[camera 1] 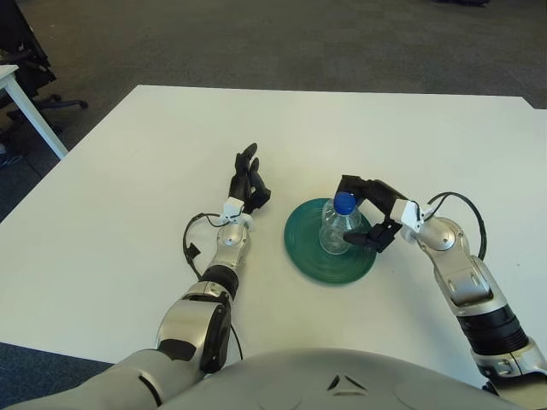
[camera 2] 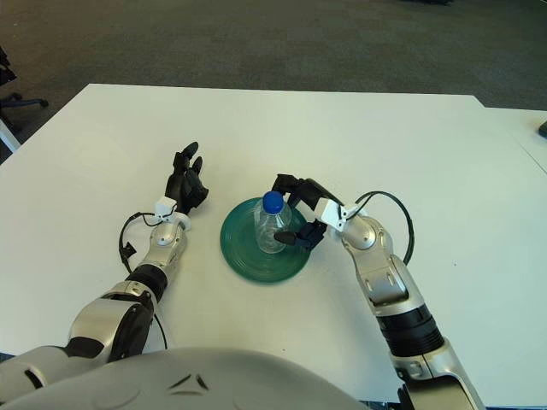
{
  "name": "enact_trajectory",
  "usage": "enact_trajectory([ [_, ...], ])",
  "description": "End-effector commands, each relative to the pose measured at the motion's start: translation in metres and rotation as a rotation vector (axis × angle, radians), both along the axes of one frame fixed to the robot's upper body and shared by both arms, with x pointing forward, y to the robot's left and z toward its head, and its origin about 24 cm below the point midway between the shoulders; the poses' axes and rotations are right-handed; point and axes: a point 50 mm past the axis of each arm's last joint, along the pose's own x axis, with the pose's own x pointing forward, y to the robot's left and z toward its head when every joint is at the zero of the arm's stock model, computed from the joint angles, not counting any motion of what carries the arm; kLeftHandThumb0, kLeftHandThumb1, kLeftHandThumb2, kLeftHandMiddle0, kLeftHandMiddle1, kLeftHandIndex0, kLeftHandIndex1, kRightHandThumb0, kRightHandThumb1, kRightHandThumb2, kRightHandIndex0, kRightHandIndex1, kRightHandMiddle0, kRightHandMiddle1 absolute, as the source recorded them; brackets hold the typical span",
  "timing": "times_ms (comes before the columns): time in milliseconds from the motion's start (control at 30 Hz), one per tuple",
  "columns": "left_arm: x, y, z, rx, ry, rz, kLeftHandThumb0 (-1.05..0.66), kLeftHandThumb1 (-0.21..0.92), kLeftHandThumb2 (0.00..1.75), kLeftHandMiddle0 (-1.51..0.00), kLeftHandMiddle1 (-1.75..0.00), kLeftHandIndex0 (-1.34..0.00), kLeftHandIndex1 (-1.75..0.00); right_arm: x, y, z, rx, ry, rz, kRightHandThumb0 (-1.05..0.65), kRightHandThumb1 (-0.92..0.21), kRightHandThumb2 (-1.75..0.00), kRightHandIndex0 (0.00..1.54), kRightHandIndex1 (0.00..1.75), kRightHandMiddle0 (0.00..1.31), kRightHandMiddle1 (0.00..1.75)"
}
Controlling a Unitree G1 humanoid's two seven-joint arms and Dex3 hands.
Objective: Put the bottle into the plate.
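Right hand [camera 1: 369,215] cupped around clear plastic bottle [camera 1: 338,226], fingers at its sides, contact unclear | bottle upright on green plate [camera 1: 301,252] | looks light, empty, crushable, tippy: hold mid-body gently | left hand [camera 1: 249,184] relaxed beside plate, on its left

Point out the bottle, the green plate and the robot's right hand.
bottle [camera 1: 337,231]: left eye view, on its clear body below the blue cap.
plate [camera 1: 301,243]: left eye view, on its bare left rim.
right hand [camera 1: 376,215]: left eye view, on its middle, beside the bottle.
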Motion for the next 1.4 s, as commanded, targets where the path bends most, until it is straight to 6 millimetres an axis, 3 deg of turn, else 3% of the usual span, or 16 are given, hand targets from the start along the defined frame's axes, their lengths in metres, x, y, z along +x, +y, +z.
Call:
enact_trajectory([
  [0,-0.052,0.005,-0.057,0.018,0.254,-0.004,-1.05,0.92,1.14,-0.29,-0.01,0.00,-0.70,0.000,0.002,-0.001,0.019,-0.013,0.003,-0.07,-0.22,-1.36,1.26,1.75,1.03,1.75],
  [200,-0.052,0.008,-0.057,0.006,0.246,-0.014,-1.05,0.92,1.14,-0.30,-0.01,0.00,-0.70,-0.001,0.003,-0.004,0.012,-0.032,0.018,-0.10,-0.23,-1.35,1.16,1.75,0.97,1.75],
  [267,-0.053,0.009,-0.057,-0.017,0.247,-0.020,-1.05,0.92,1.14,-0.31,-0.01,0.00,-0.70,-0.001,0.003,-0.005,-0.027,-0.057,0.047,-0.35,-0.37,-1.19,0.86,1.69,0.67,1.73],
  [300,-0.053,0.009,-0.057,-0.025,0.245,-0.024,-1.05,0.92,1.14,-0.31,-0.01,0.00,-0.70,-0.001,0.003,-0.006,-0.052,-0.069,0.065,-0.52,-0.54,-0.92,0.61,1.61,0.44,1.69],
  [333,-0.053,0.010,-0.057,-0.030,0.244,-0.027,-1.05,0.92,1.14,-0.31,-0.01,0.00,-0.70,-0.001,0.003,-0.007,-0.068,-0.075,0.076,-0.66,-0.68,-0.71,0.46,1.34,0.29,1.56],
  [367,-0.053,0.010,-0.057,-0.033,0.243,-0.029,-1.05,0.92,1.14,-0.31,-0.01,0.00,-0.70,-0.001,0.003,-0.007,-0.076,-0.079,0.082,-0.75,-0.77,-0.58,0.38,1.12,0.19,1.46],
  [400,-0.053,0.011,-0.057,-0.038,0.240,-0.032,-1.05,0.92,1.14,-0.31,-0.01,0.00,-0.70,-0.001,0.002,-0.007,-0.100,-0.087,0.100,-0.79,-0.80,-0.54,0.36,1.04,0.15,1.43],
  [433,-0.053,0.011,-0.056,-0.041,0.236,-0.037,-1.05,0.92,1.14,-0.31,-0.01,0.00,-0.69,-0.002,0.001,-0.008,-0.138,-0.103,0.126,-0.86,-0.84,-0.48,0.29,0.85,0.10,1.24],
  [533,-0.053,0.012,-0.056,-0.047,0.232,-0.045,-1.05,0.92,1.16,-0.29,0.00,0.00,-0.68,-0.004,-0.001,-0.010,-0.202,-0.135,0.174,-0.99,-0.89,-0.46,0.13,0.37,0.03,0.65],
  [667,-0.053,0.014,-0.056,-0.054,0.230,-0.048,-1.05,0.92,1.18,-0.29,0.00,0.00,-0.66,-0.004,0.000,-0.010,-0.243,-0.152,0.211,-1.04,-0.92,-0.49,0.05,0.12,0.01,0.26],
  [767,-0.053,0.014,-0.056,-0.051,0.231,-0.050,-1.05,0.92,1.18,-0.29,0.00,0.00,-0.66,-0.004,-0.001,-0.011,-0.263,-0.155,0.231,-1.04,-0.92,-0.51,0.03,0.06,0.00,0.12],
  [933,-0.053,0.016,-0.057,-0.010,0.233,-0.051,-1.05,0.92,1.18,-0.30,-0.01,0.00,-0.67,-0.003,0.000,-0.012,-0.286,-0.151,0.266,-1.05,-0.92,-0.52,0.00,0.01,0.00,0.02],
  [1367,-0.049,0.018,-0.056,0.031,0.249,-0.022,-1.02,0.92,1.15,-0.30,-0.01,0.00,-0.63,-0.002,-0.001,-0.007,-0.265,-0.141,0.282,-1.05,-0.92,-0.42,0.00,0.00,0.00,0.00],
])
